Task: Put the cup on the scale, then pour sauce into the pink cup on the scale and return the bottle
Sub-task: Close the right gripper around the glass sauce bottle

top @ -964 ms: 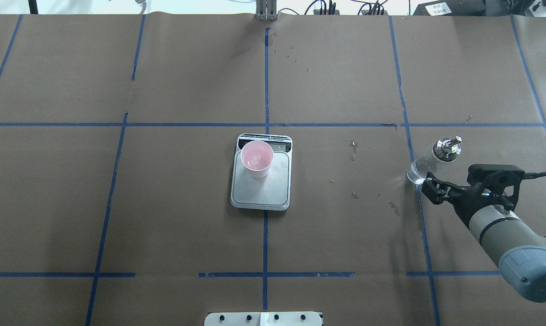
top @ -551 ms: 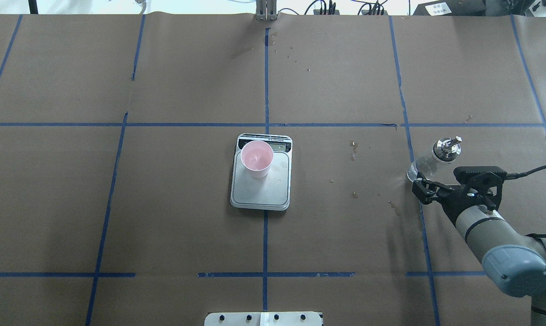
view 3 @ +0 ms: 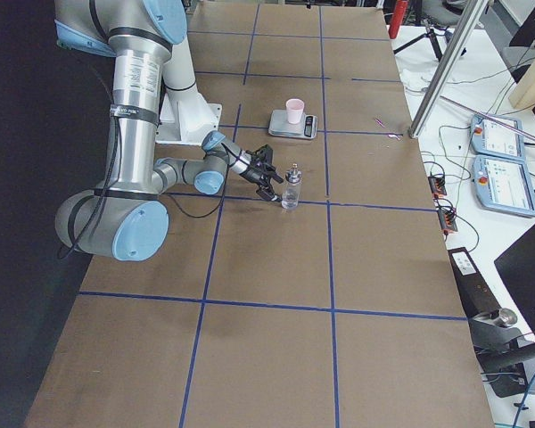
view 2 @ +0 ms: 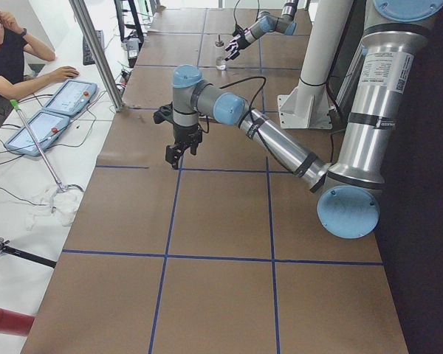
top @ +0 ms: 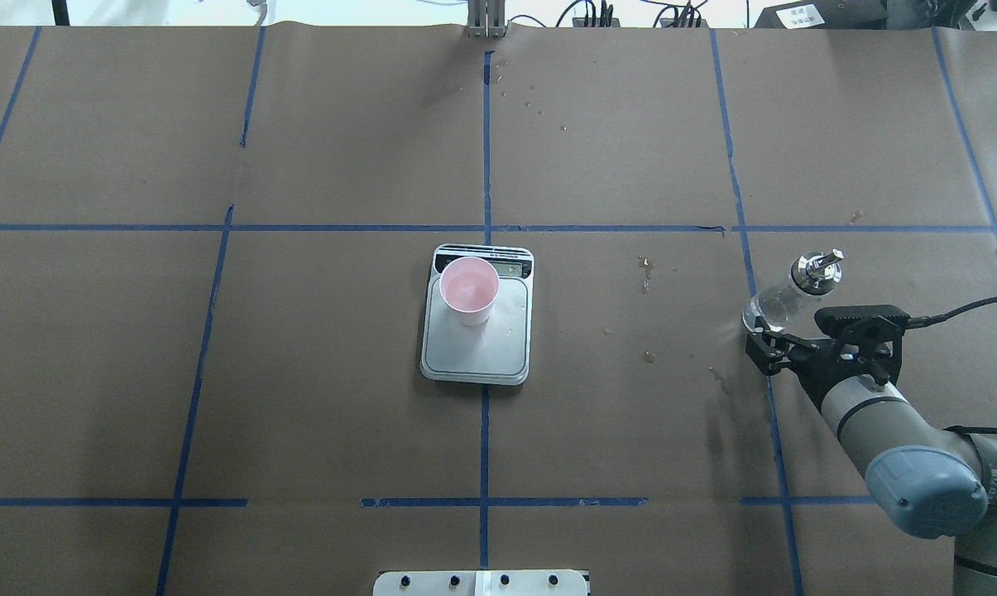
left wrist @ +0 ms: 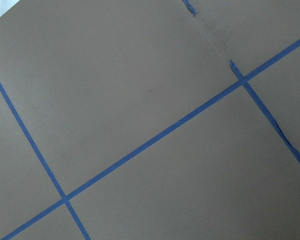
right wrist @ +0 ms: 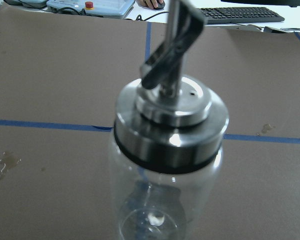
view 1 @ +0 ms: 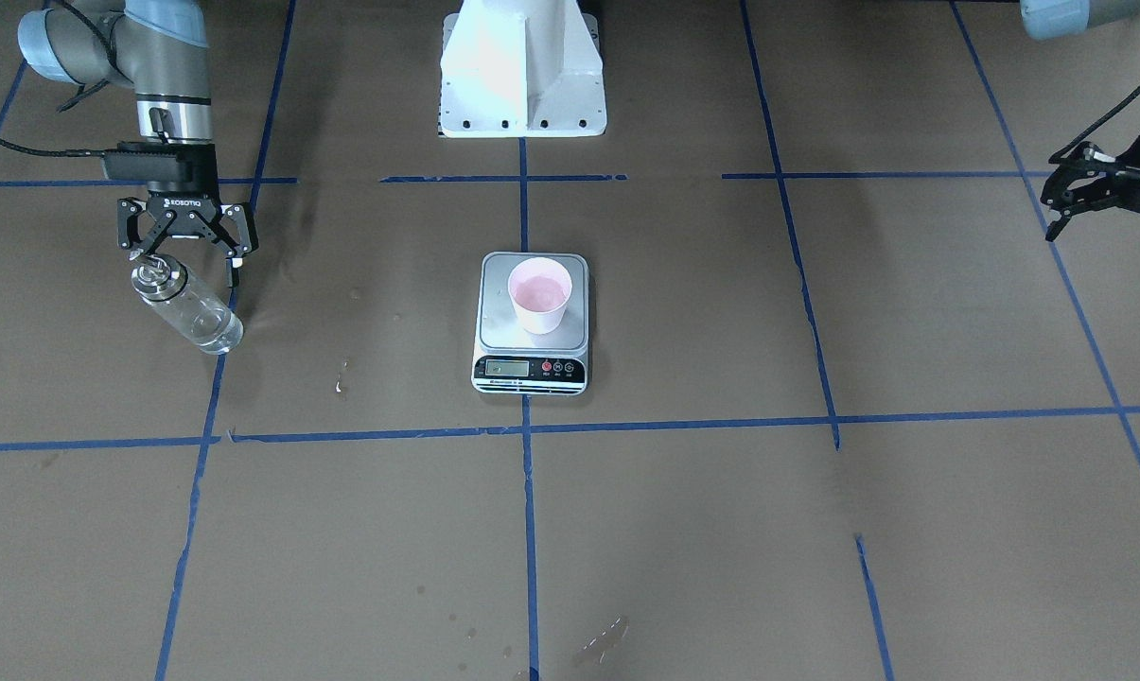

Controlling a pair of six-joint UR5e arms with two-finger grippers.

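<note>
Cup (view 1: 540,293) sits upright on scale (view 1: 530,369), toward the display side of the platform and mid-table. Bottle (view 1: 189,312) stands upright on table (view 1: 721,520), far out on the robot's right and well apart from the scale. Right gripper (view 1: 184,257) has jaws spread wide with nothing held, low and just beside the bottle on the robot's side; contact can't be told. Left gripper (view 1: 1052,206) is parked far off at the other side, fingers apart and empty. Can't tell if the cup has sauce in it. Risks: the bottle is tall and slim, so any sideways nudge from an open finger could topple it and leak from the spout. If a grasp comes next, an off-centre close on smooth clear wall may slip or tilt it. The light cup could get knocked off the scale by a low pass.
</note>
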